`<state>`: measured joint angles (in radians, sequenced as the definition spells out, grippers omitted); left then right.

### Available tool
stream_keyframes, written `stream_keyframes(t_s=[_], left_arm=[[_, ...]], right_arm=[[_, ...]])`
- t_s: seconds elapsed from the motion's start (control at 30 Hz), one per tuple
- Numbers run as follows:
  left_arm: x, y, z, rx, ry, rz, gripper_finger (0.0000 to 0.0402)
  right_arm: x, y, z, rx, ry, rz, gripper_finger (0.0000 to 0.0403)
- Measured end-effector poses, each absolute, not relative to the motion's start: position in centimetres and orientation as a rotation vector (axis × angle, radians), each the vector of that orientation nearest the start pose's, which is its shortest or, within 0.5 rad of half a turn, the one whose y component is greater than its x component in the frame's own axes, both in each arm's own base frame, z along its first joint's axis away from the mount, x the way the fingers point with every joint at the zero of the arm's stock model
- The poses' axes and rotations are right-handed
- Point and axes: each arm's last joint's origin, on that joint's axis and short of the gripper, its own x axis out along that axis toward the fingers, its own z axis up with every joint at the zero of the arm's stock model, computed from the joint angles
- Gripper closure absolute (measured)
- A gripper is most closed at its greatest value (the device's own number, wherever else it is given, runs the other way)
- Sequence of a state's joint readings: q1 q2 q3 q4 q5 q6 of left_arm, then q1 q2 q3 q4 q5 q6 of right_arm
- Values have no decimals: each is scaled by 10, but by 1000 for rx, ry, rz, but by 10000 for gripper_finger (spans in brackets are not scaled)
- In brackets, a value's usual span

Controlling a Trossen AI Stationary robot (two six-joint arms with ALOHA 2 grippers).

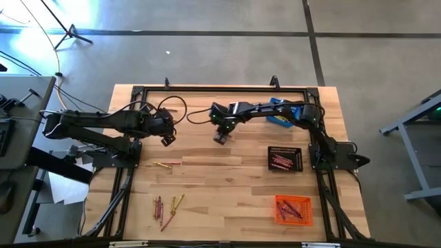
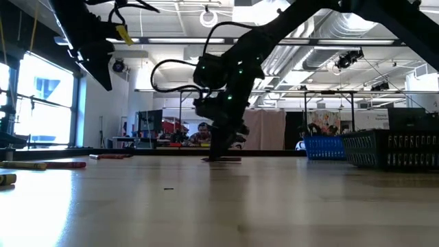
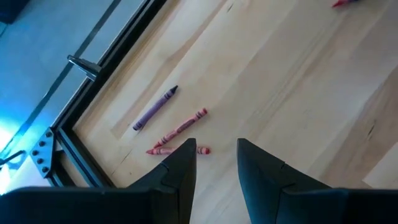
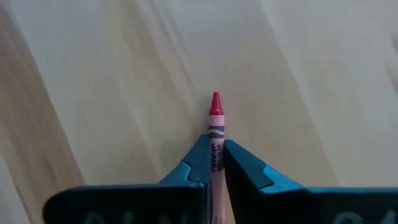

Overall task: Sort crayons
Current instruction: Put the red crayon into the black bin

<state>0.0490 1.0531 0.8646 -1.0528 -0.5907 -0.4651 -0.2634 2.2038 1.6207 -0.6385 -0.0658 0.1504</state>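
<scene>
Workspace: pale wooden table (image 1: pixel 227 186) in a black frame, on a grey concrete floor; an open industrial room lies beyond. Right gripper (image 4: pixel 214 155), low at the table's middle rear, pinches a red crayon (image 4: pixel 215 121) between its jaws. Left gripper (image 3: pixel 216 163) hangs raised, jaws spread. Loose crayons (image 1: pixel 167 204) lie front-left; black basket (image 1: pixel 285 158), orange basket (image 1: pixel 293 209) and blue basket (image 1: pixel 279 117) stand right.

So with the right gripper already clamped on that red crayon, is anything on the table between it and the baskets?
Nothing visible. The right gripper holds the red crayon; only bare wood lies between it and the black basket or the orange basket.
</scene>
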Motion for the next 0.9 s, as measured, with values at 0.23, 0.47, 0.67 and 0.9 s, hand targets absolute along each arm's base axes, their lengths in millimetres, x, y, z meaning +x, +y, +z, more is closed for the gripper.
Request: stream_keyframes(t_s=[0.23,0.47,0.67,0.9], left_arm=[[169,24,257,-79,1047,830,300],[165,24,242,-114,1065,867,300],[161,24,231,-160,1069,918,300],[169,25,234,-190,958,941,300]], right_arm=[[397,-103,197,305,1321,-214,396],[351,-68,230,247,1369,-82,393],[292,-31,232,321,1342,-101,392],[228,2,228,470,1235,-246,391]])
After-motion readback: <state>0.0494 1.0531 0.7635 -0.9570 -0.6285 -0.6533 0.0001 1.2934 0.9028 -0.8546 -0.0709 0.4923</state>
